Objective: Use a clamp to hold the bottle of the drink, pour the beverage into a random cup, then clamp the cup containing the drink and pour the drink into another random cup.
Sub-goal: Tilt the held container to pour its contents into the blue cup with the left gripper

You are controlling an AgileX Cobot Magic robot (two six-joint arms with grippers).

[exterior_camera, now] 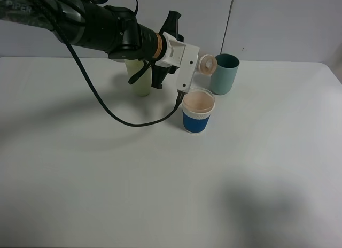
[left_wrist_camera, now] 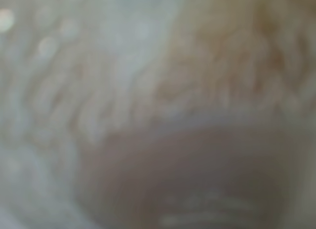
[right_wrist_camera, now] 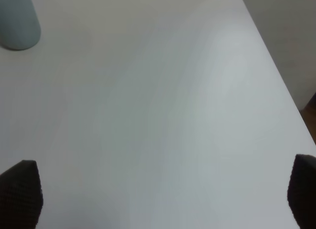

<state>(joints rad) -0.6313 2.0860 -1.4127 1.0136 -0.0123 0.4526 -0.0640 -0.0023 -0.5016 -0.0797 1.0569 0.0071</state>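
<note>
The bottle (exterior_camera: pixel 206 63), clamped in the left gripper (exterior_camera: pixel 192 60), was tipped toward the blue cup (exterior_camera: pixel 197 118), steeper tilt seeming needed; the right gripper (right_wrist_camera: pixel 160 192) was spread empty

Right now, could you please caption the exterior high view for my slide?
Left gripper holds a small clear plastic bottle tipped above a short blue-sleeved cup.

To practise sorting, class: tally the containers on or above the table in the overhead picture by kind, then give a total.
Cups: 3 (blue-sleeved cup, teal cup, yellow-green tumbler)
Bottles: 1 (bottle, tilted above the blue-sleeved cup)
Total: 4
</note>
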